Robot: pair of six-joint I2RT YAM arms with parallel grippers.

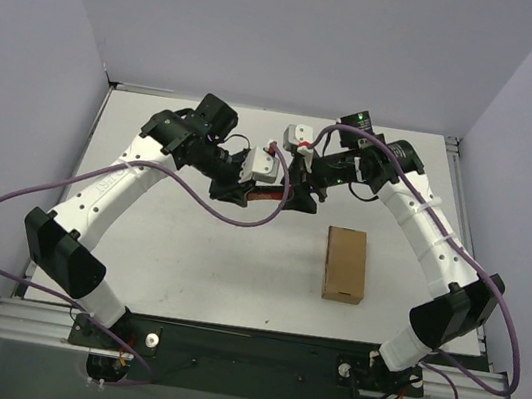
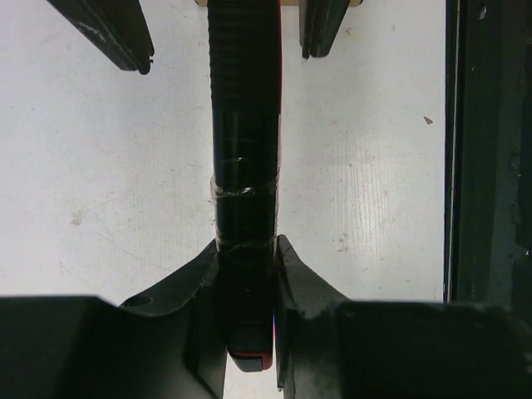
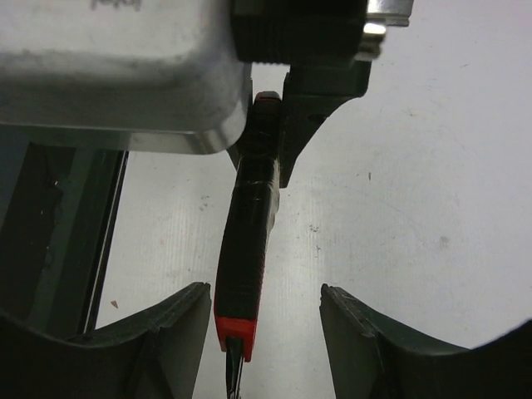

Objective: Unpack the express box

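Left end effector pinches the utility knife; right end effector stands spread around its other end. The closed express box lies flat on the bench, near right

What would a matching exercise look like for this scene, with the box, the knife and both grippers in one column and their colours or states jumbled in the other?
1 express box
2 utility knife
3 left gripper
4 right gripper

A jaws apart, either side of the knife
B red and black
C brown, flat on the table
D shut on the knife's handle

Pairs: 1-C, 2-B, 3-D, 4-A
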